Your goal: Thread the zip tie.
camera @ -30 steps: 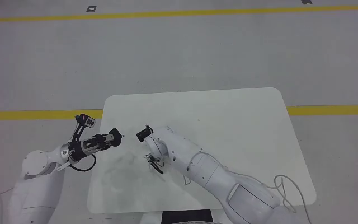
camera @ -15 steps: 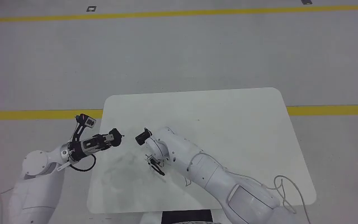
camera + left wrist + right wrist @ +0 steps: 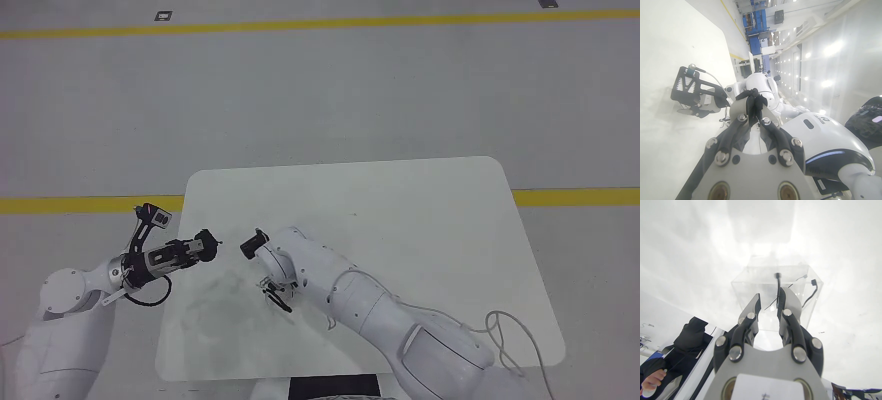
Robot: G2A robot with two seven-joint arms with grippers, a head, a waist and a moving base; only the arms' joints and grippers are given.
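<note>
Counted two end effectors: left end effector (image 3: 754,100), right end effector (image 3: 769,294). Counted two white arms (image 3: 340,290) carrying them. One tabletop (image 3: 420,230), white. One clear box (image 3: 743,291) standing on it. Pinched in the left end effector, one dark zip tie bunch (image 3: 753,95); cannot tell how many ties make it up. Made out three more inside the clear box: first black tie (image 3: 778,283) beside a finger of the right end effector, second black tie (image 3: 813,281), and pale-headed tie (image 3: 805,276), thin; cannot rule out a reflection among them. On the floor, two yellow lines (image 3: 300,22) and two small dark markers (image 3: 163,15).
</note>
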